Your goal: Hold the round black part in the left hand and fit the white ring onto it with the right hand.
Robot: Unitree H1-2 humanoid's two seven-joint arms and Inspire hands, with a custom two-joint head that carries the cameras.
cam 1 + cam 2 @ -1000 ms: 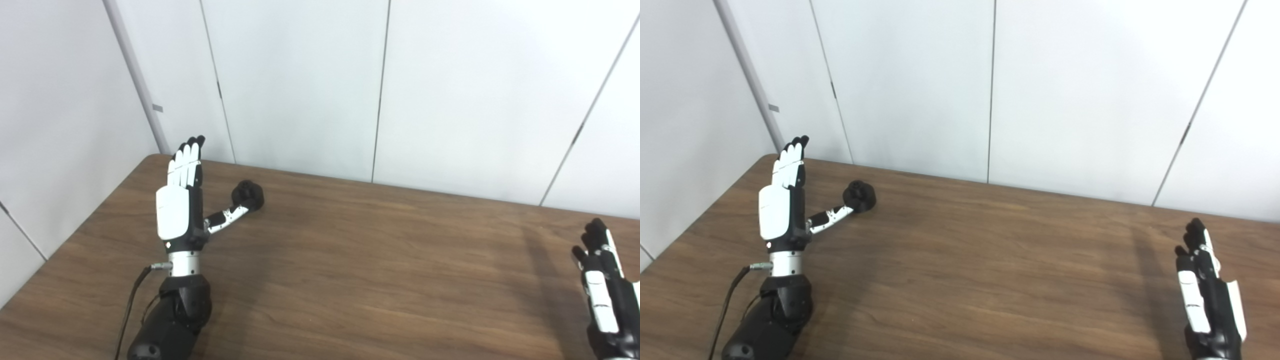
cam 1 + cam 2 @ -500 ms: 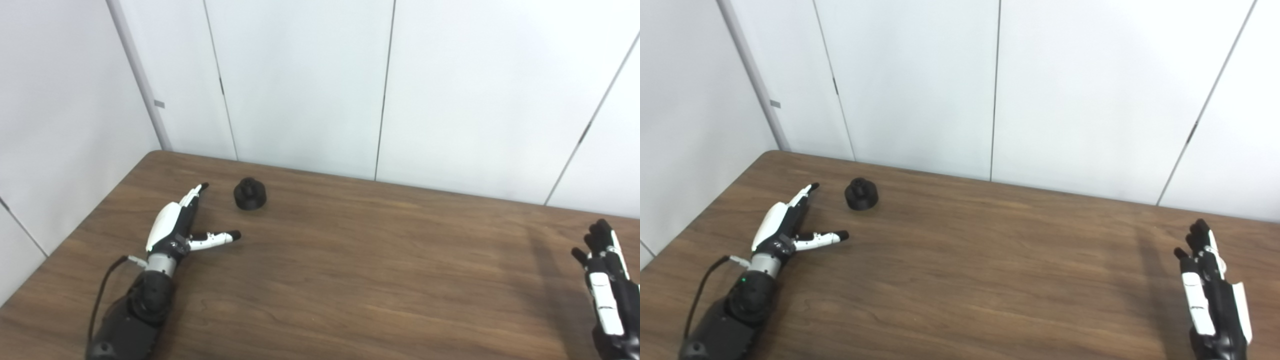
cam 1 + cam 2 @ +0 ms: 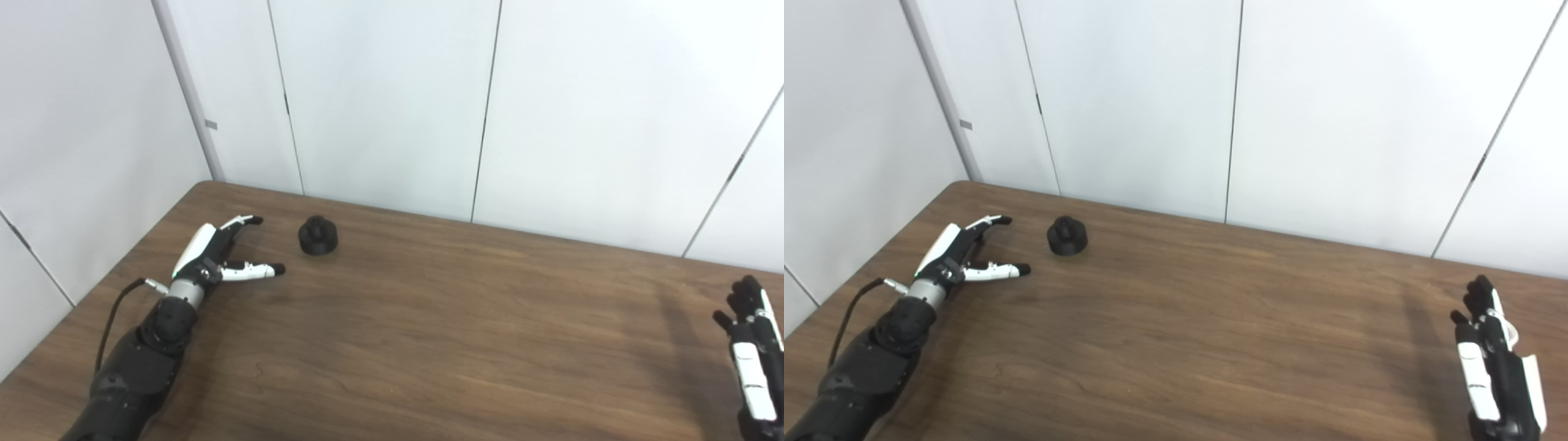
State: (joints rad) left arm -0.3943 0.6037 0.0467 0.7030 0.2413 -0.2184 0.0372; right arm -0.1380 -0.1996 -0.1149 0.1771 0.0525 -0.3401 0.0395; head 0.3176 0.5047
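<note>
While partly cut off, right hand (image 3: 1494, 373) hides part of the ring.

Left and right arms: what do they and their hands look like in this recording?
The left hand has a white back shell, white finger segments with black tips and a black underside. A silver wrist collar joins it to a bulky black forearm, with a thin black cable looping off the wrist. A small green light shows there in the right eye view. The right hand is black with white panels.

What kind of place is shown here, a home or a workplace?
Probably a lab or test room: a bare wood-grain table stands against plain white wall panels, with only a small round black part on it.
</note>
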